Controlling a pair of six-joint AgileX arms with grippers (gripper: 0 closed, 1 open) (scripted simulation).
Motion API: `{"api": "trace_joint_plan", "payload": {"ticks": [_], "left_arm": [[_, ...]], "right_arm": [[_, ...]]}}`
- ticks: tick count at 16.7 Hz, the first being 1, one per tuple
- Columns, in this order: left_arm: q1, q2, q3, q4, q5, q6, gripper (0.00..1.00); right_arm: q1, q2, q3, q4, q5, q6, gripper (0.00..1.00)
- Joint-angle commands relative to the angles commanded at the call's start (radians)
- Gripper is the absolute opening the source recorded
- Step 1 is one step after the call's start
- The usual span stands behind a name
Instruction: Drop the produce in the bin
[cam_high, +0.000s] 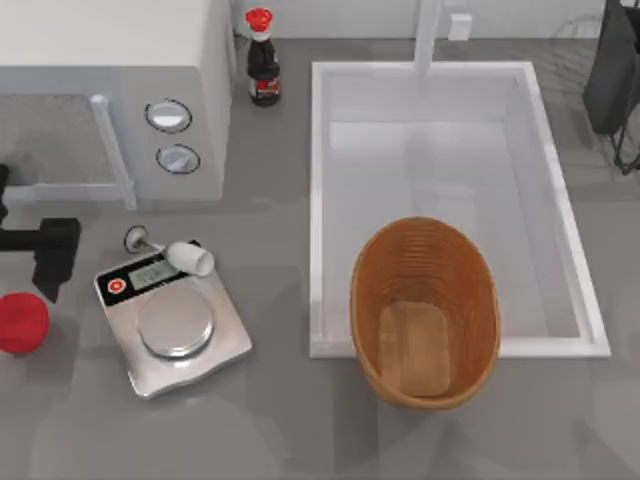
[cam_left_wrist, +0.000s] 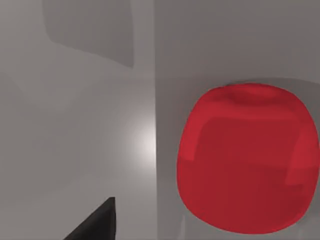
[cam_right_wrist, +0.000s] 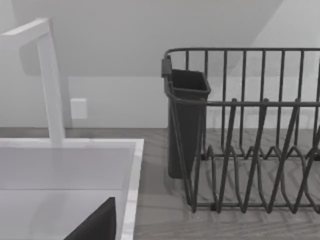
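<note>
One fruit: the produce (cam_high: 21, 323) lay on the tabletop (cam_high: 300, 420) at the far left edge of the top view, bare and unheld, well apart from everything it was meant to reach.
Left gripper: my left gripper (cam_high: 48, 262) hung just above and beside the produce in the top view, touching nothing; I could not tell how far its fingers were spread.
Left wrist view: the produce (cam_left_wrist: 247, 162) sat large and close with one dark fingertip (cam_left_wrist: 97, 222) off to its side, which I judged meant I was lining up for a grasp, not yet closing.
Nearest neighbour: the scale (cam_high: 172, 320) stood just beside the produce on its right, a small white cylinder (cam_high: 192, 258) lying on its upper edge.
Bin: the bin (cam_high: 425, 310) sat partly inside the sink (cam_high: 318, 200), overhanging its front rim, well apart from the fruit, so a long carry to the right would be needed.
Right arm: parked out of the top view, facing the dish rack (cam_right_wrist: 250, 130); its fingers' spread I could not tell.
Bystanders: the sauce bottle (cam_high: 263, 60) and the microwave (cam_high: 110, 100) stood at the back.
</note>
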Motion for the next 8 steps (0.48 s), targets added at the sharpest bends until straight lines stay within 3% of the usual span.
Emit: {"api": "trace_joint_plan", "payload": {"ticks": [8], "left_arm": [[0.023, 0.07, -0.099, 0.166, -0.001, 0.021, 1.0]], "right_arm": [[0.0, 0.0, 0.0, 0.0, 0.0, 0.0, 1.0]]}}
